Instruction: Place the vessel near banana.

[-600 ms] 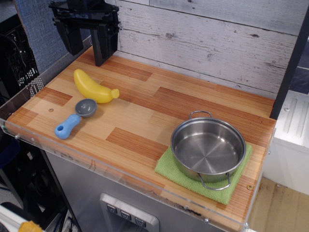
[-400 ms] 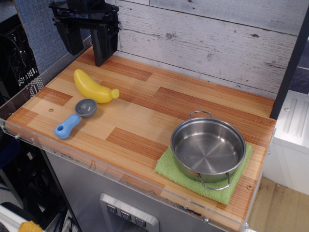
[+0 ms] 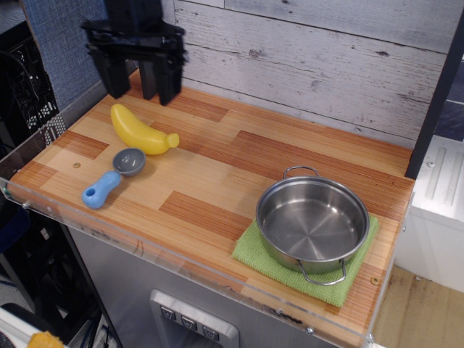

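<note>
gripper now slightly lower, slightly rightward

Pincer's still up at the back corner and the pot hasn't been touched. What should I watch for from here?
1. The vessel sits on a green cloth; lifting or dragging it may pull the cloth along, close to the front edge.
2. Its thin wire handles and smooth rim offer little to grip, so the pincer could slip.
3. The blue-handled scoop lies right beside the banana; a careless set-down could knock either one.
</note>
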You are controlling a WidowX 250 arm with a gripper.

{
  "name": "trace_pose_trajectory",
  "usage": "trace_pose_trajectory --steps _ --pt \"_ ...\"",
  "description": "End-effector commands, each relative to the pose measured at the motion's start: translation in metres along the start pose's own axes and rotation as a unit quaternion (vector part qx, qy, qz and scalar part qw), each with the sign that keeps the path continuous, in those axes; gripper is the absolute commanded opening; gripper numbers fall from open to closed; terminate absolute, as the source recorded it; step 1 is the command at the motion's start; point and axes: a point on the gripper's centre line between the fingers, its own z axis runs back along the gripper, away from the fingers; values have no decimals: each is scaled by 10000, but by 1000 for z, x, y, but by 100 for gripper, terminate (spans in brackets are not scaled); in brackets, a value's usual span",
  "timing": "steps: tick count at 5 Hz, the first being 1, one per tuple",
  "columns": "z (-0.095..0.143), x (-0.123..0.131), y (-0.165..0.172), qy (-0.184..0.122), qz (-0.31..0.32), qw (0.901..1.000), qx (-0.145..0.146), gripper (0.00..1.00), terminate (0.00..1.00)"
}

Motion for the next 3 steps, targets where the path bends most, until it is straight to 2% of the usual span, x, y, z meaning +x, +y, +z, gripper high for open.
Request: trace_pose_trajectory --steps 1,2,3 --pt "13 -7 -40 -301 -502 9983 21 100 0" --pt "5 -8 -69 -473 -862 9952 15 100 0" --pt "-6 -7 -99 -932 -1250 9876 168 100 0"
